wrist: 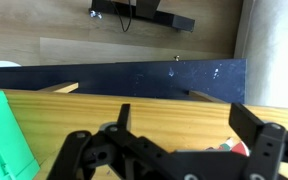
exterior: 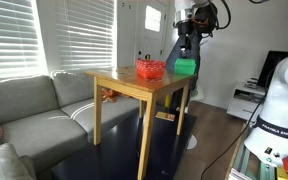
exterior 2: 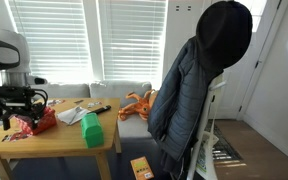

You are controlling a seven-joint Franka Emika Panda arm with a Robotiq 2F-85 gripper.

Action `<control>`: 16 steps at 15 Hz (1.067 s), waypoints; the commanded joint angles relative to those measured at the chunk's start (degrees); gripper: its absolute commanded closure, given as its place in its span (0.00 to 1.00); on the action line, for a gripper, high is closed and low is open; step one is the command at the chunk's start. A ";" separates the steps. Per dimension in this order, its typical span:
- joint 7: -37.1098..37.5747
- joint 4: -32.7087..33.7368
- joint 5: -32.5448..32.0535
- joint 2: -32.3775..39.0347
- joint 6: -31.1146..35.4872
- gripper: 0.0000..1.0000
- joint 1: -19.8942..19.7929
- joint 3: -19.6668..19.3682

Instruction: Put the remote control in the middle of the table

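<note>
The remote control (exterior 2: 98,109) is a small dark oblong that lies near the far edge of the wooden table (exterior 2: 59,143), beyond the green box (exterior 2: 92,130). I cannot make it out in the wrist view. My gripper (exterior 2: 20,103) hangs over the end of the table where the red mesh basket (exterior 2: 34,120) stands. It also shows in an exterior view (exterior: 189,45), above the table (exterior: 124,82). In the wrist view the gripper (wrist: 189,125) is open, with tabletop and a patch of red between its fingers.
The red basket (exterior: 150,70) and green box (exterior: 185,66) stand on the tabletop. The green box edge (wrist: 4,135) shows in the wrist view. A grey sofa (exterior: 34,110) stands beside the table. A chair with a dark jacket (exterior 2: 199,80) stands near it. An orange toy (exterior 2: 136,102) lies on the sofa.
</note>
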 commanded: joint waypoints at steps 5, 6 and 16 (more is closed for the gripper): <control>-0.03 0.11 0.05 0.03 -0.12 0.00 -0.21 0.20; -0.03 0.11 0.05 0.03 -0.12 0.00 -0.21 0.20; -0.80 7.30 -2.59 4.28 4.99 0.00 -4.74 -3.96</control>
